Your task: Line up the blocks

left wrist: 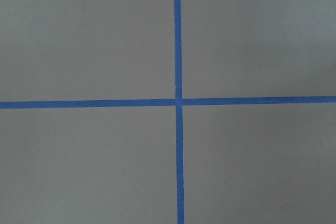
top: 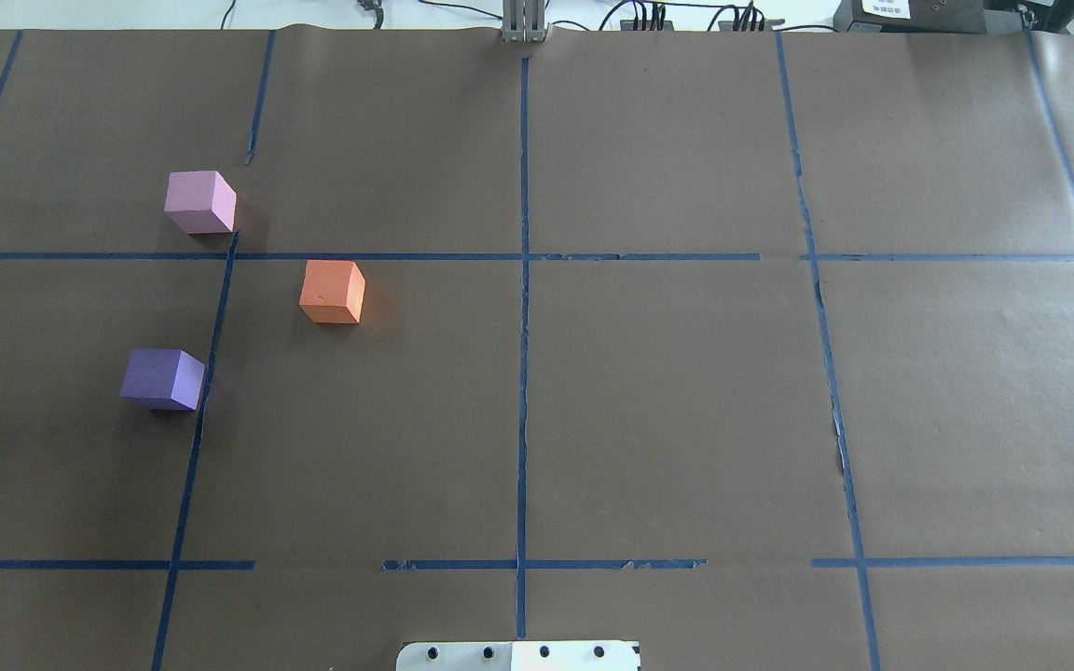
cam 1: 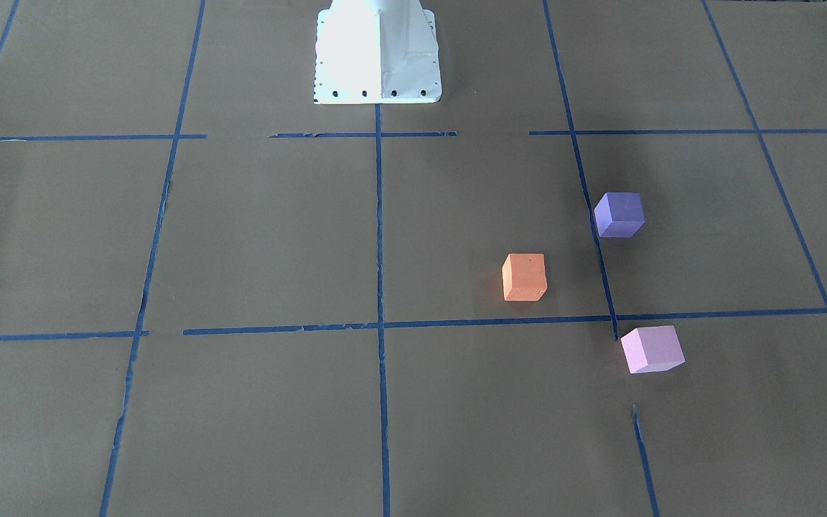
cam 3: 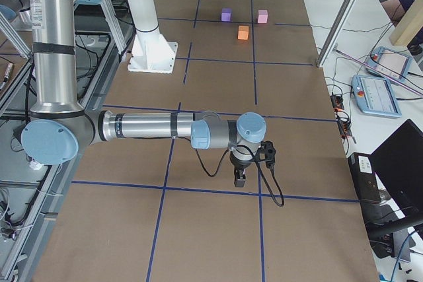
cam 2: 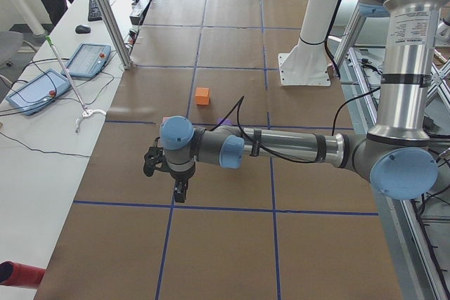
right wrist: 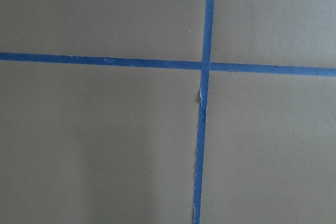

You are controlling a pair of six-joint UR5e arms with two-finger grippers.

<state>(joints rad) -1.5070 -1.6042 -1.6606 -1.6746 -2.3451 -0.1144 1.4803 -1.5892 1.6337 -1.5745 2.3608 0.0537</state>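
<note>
Black and small, the left gripper (cam 2: pixel 181 192) hangs mid-frame in the left side view and the right gripper (cam 3: pixel 240 177) in the right one; parted or closed, I cannot tell. Three blocks lie apart at the overhead view's left: one orange block (top: pixel 332 292), one purple block (top: pixel 162 379) lower left, one pink block (top: pixel 199 202) upper left. From the side, the left arm (cam 2: pixel 281 147) mostly hides purple.

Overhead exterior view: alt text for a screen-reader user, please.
Three small blocks sit apart in a loose triangle on the left half of a brown table gridded with blue tape: a pink block farthest from the robot, an orange block nearer the middle, a purple block closest. No robot arm is in view.
</note>
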